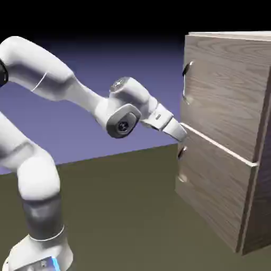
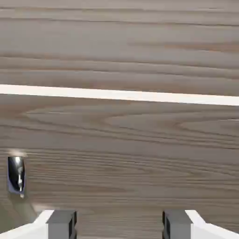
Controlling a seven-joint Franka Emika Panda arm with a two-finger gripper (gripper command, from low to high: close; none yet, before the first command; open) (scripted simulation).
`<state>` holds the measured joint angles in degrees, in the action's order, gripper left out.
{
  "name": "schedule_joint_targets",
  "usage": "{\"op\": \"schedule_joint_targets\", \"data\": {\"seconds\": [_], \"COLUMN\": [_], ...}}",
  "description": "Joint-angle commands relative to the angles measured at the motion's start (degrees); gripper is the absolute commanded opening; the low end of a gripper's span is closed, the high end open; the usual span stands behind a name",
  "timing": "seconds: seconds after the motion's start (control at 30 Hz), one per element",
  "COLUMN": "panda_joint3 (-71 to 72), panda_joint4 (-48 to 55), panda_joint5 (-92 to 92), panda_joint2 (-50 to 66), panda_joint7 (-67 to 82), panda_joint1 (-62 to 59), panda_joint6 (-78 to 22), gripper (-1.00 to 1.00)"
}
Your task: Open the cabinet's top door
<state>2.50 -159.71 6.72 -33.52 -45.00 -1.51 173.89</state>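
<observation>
1. Can see the top door (image 1: 225, 90) at right in the exterior view, above the lower door (image 1: 214, 177), with its handle (image 1: 187, 82) along the far edge.
2. Can't make out fingertips there, nor tell whether touching wood.
3. In the hand view, can see the gripper (image 2: 119, 225) wide open, holding nothing, but cut off at the bottom.
4. Can see the cabinet (image 1: 256, 206) cut off at right, the arm (image 1: 39, 69) at left.

Dark olive surface (image 1: 127, 211) beneath wood-grain cabinet (image 1: 219, 122) and white robot base (image 1: 45, 247).
</observation>
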Motion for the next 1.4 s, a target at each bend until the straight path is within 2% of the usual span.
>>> {"op": "schedule_joint_targets", "data": {"seconds": [0.0, 1.37], "panda_joint3": [0.9, 38.9], "panda_joint4": [0.5, 20.1], "panda_joint5": [2.5, 104.7], "panda_joint2": [-0.3, -13.3], "panda_joint7": [-0.9, -39.6], "panda_joint1": [-0.8, -34.2], "panda_joint6": [0.0, -1.8], "gripper": [0.0, 0.0]}}
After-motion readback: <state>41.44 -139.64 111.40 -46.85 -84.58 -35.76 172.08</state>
